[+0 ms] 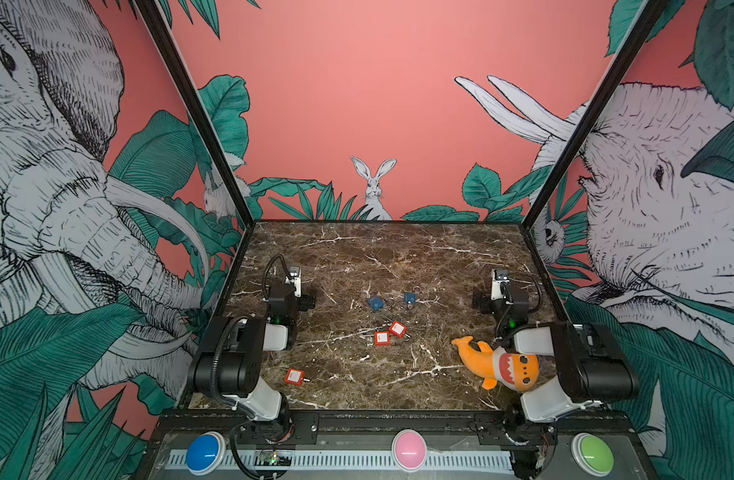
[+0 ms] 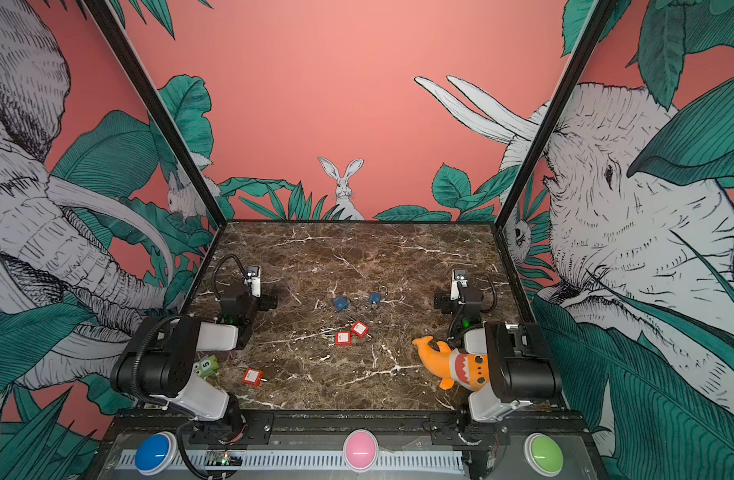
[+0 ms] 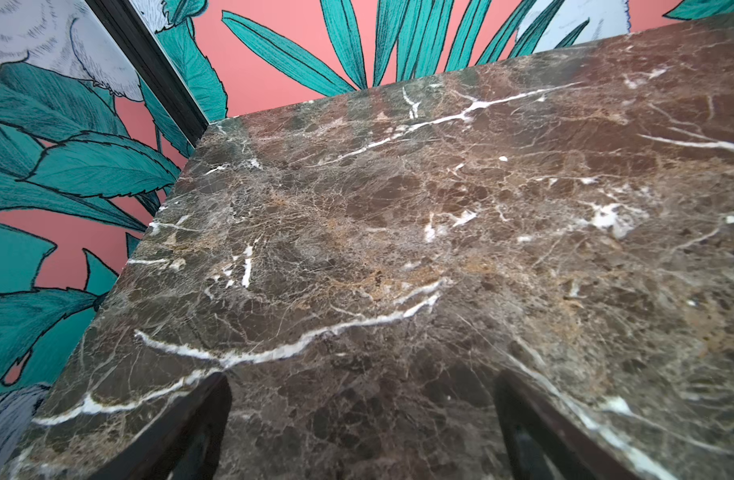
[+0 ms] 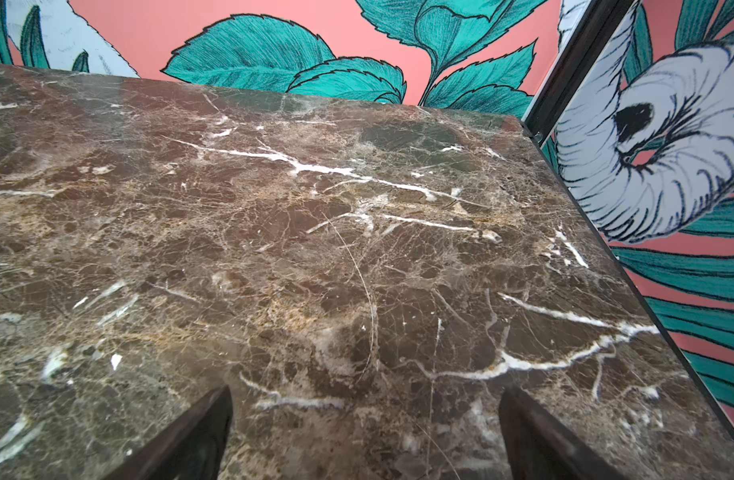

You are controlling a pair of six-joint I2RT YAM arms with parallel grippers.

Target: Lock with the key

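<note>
Two blue padlocks (image 1: pixel 375 303) (image 1: pixel 409 298) lie mid-table in both top views, with small metal rings and what look like keys (image 1: pixel 389 308) between them, too small to make out. Closer to the front edge lie two red padlocks (image 1: pixel 397 328) (image 1: pixel 381 338). A third red padlock (image 1: pixel 294 376) sits at the front left with a short metal stub at its side. My left gripper (image 3: pixel 363 386) and right gripper (image 4: pixel 365 399) both stand open over bare marble, holding nothing. The left arm (image 1: pixel 282 307) and right arm (image 1: pixel 506 303) are folded back at the table's two sides, well away from the locks.
An orange shark plush (image 1: pixel 498 365) lies at the front right, beside the right arm. A green numbered plush toy peeks out by the left arm. Painted walls enclose the marble table (image 1: pixel 377 257) on three sides. Blue, pink and green buttons line the front rail.
</note>
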